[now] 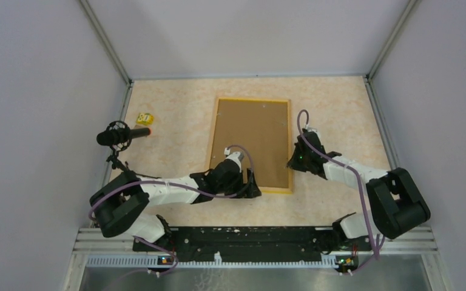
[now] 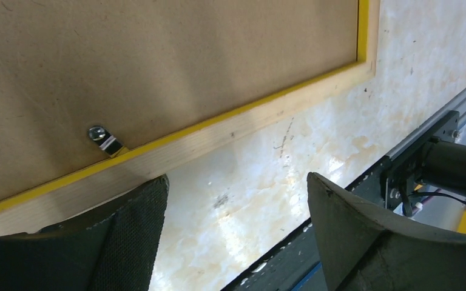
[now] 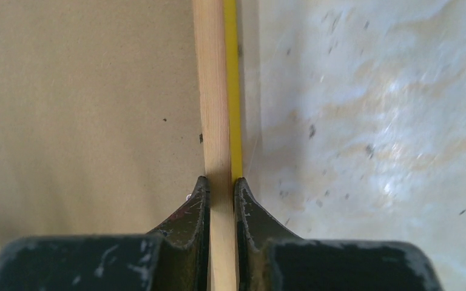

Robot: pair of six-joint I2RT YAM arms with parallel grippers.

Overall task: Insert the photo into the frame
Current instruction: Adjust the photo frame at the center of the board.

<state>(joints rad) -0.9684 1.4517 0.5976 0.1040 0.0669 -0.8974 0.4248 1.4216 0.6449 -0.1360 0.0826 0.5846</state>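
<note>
Two claws work at the frame (image 1: 253, 100), which lies back side up at the centre of the desk (image 1: 170, 103), its brown backing board (image 1: 252, 142) showing. Right claw (image 3: 220, 193) is clamped on the frame's 3 o'clock rail. Left claw (image 2: 236, 194) stands wide apart at the 6 o'clock rail, gripping nothing, near a metal tab (image 2: 104, 138).

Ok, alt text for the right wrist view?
The right gripper pinches the frame by its wooden rail, which runs straight up the middle. Brown board fills the left, pale marbled table the right.
</note>
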